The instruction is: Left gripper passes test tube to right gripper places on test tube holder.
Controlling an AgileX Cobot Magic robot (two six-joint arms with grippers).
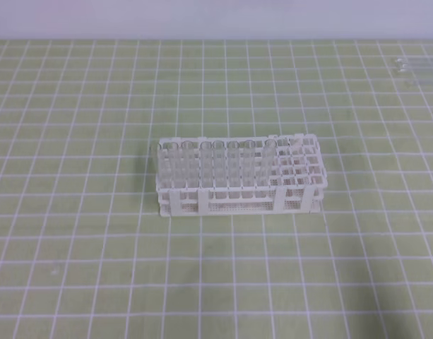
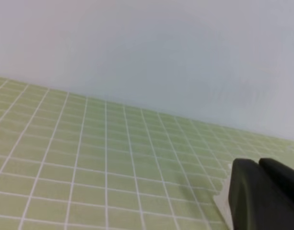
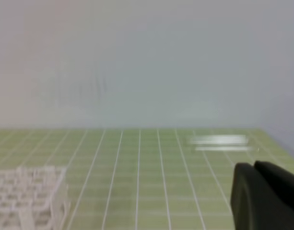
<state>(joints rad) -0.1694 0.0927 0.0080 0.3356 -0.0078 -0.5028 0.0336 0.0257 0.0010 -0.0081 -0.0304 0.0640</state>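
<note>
The white test tube holder [image 1: 301, 166] stands mid-table, with several clear tubes [image 1: 216, 164] upright in its left and middle holes. Its corner also shows in the right wrist view [image 3: 27, 196]. Loose clear test tubes [image 1: 416, 67] lie at the far right back of the mat, and they appear blurred in the right wrist view [image 3: 218, 142]. Neither gripper appears in the high view. The left gripper [image 2: 258, 163] shows only its black jaws, pressed together with nothing between them. The right gripper [image 3: 253, 166] looks the same, its jaws together and empty.
A green mat with a white grid [image 1: 96, 268] covers the table up to a pale wall [image 1: 202, 18] at the back. A small whitish shape [image 2: 222, 201] sits beside the left jaws; I cannot tell what it is.
</note>
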